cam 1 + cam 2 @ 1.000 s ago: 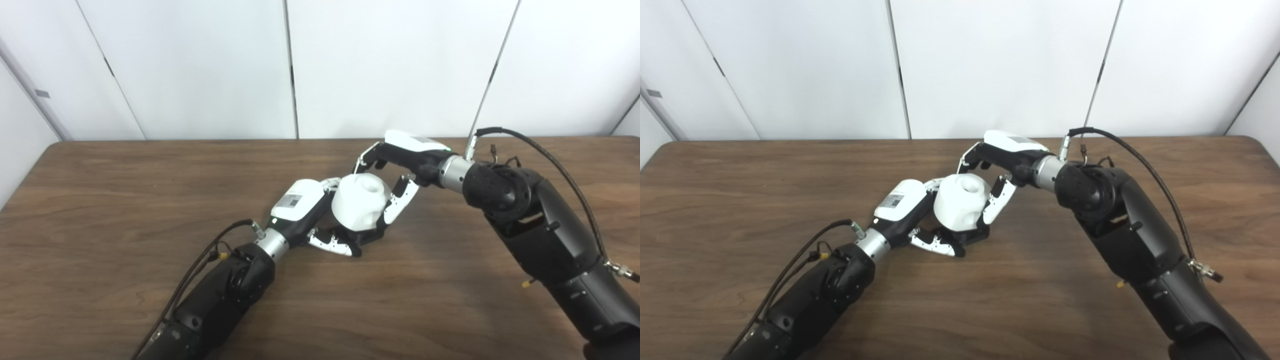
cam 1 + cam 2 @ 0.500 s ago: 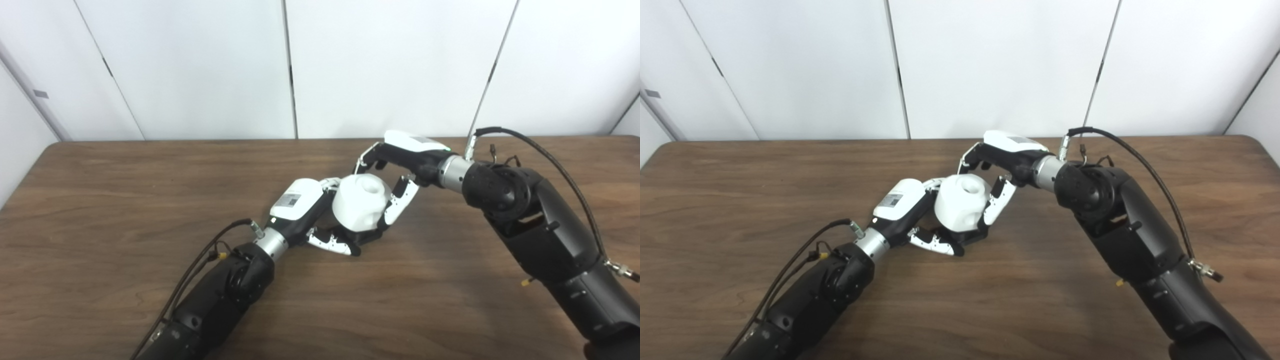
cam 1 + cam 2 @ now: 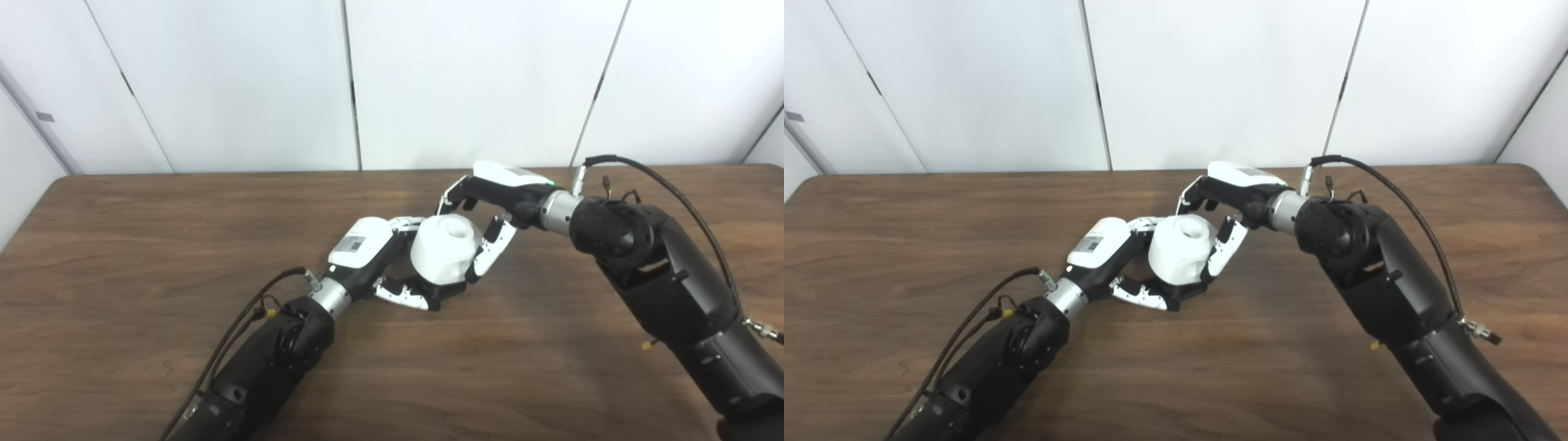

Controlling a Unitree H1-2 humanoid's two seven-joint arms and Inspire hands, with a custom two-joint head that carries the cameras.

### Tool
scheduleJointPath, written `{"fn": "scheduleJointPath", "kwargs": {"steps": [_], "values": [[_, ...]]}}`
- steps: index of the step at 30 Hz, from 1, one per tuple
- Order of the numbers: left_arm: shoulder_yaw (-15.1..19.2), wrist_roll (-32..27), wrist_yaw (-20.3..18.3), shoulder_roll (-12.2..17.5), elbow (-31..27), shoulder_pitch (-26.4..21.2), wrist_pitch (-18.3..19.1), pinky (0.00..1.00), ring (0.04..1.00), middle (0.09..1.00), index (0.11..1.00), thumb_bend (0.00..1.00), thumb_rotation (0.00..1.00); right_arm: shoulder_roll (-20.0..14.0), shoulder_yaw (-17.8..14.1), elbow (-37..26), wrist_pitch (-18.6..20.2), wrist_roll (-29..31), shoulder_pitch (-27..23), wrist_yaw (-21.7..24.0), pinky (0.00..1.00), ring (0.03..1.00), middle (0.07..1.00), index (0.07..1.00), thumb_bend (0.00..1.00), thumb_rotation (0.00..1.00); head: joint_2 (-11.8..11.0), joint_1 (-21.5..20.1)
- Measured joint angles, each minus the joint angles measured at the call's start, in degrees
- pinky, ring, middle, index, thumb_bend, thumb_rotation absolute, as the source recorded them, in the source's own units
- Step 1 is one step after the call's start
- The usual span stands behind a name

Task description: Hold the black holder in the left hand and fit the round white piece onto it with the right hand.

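Wood tabletop: plain brown, nothing loose on it, just the two arms coming in from the near edge.
Left hand: nearest of the pair, low over the table, curled in under the white piece. Black holder mostly hidden, only a dark sliver poking out below the white body, so looks clamped there but can't swear to the exact grip.
Round white piece: sitting on top of the holder, dimple facing up, maybe tipped a touch toward the left hand. Can't tell if fully seated.
Right hand: further back, reaching in from the right, fingers arched over the top and thumb down the right flank, touching or very nearly. Pinching lightly by the look of it.
Step in hand, guessing: last bit of pressing the piece home.
How to do it well: keep the left hand dead still as the anvil, push straight down along the holder's axis, no sideways shove or it'll cock and jam. Ease the right fingers off only once it stops rocking.
Versus a second ago: basically nothing. Whole view slid a little, so camera moved. Hands and piece in the same pose, same contact.
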Motion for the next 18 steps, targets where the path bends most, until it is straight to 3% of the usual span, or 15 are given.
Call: {"fn": "scheduleJointPath", "kwargs": {"steps": [9, 18], "values": [[0.0, 0.0, 0.0, 0.0, 0.0, 0.0, 0.0, 0.7, 0.867, 0.867, 0.683, 1.0, 0.27, -0.1, -0.8, 0.0, 0.2, 0.7, -1.1, 0.3, 0.85, 0.821, 0.75, 0.481, 0.52, 0.13, 0.2, 0.1], [0.2, -0.2, -0.3, -0.1, -0.1, 0.2, 0.0, 0.71, 0.872, 0.872, 0.693, 1.0, 0.28, 0.6, 0.1, 1.8, -0.2, 0.5, -1.2, 0.2, 0.72, 0.773, 0.745, 0.48, 0.52, 0.13, 0.6, 0.4]]}}
